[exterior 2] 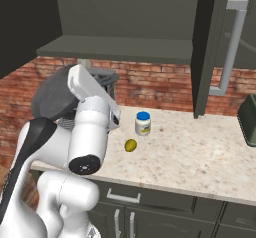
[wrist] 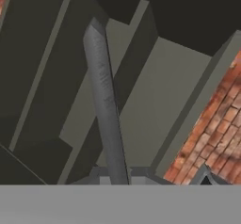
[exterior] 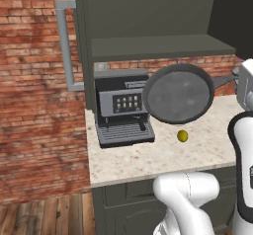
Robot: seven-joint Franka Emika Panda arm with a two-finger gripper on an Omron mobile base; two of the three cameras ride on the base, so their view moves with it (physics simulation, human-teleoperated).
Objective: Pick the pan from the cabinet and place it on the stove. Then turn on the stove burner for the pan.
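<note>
At the left of the left base view stood the open door of the tall dark grey wall cabinet (exterior: 79, 12), with its long silver bar handle (exterior: 64, 46) turned edge-on. Below it, on the speckled stone counter (exterior: 163, 155), sat a grey and black coffee machine (exterior: 121, 108). Just right of the machine, the round, shallow dark grey frying pan (exterior: 178, 93) hung in the air, tilted so its inside faced the camera, clear of the counter and below the cabinet's shelf. A small yellow-green fruit (exterior: 182, 136) lay on the counter beneath it. The pan's long thin handle (exterior: 225, 80) ran off to the right toward the white arm.

In the hand view that handle (wrist: 104, 105) ran straight up from between the jaws, which were clenched partway along it, toward the bowl.

The pan looked rigid and fairly heavy, so held far out it would likely lever hard and could twist in the grip. This hold nearer the bowl would probably steady it. The smooth handle seemed slippery, which suggested carrying it slowly.
</note>
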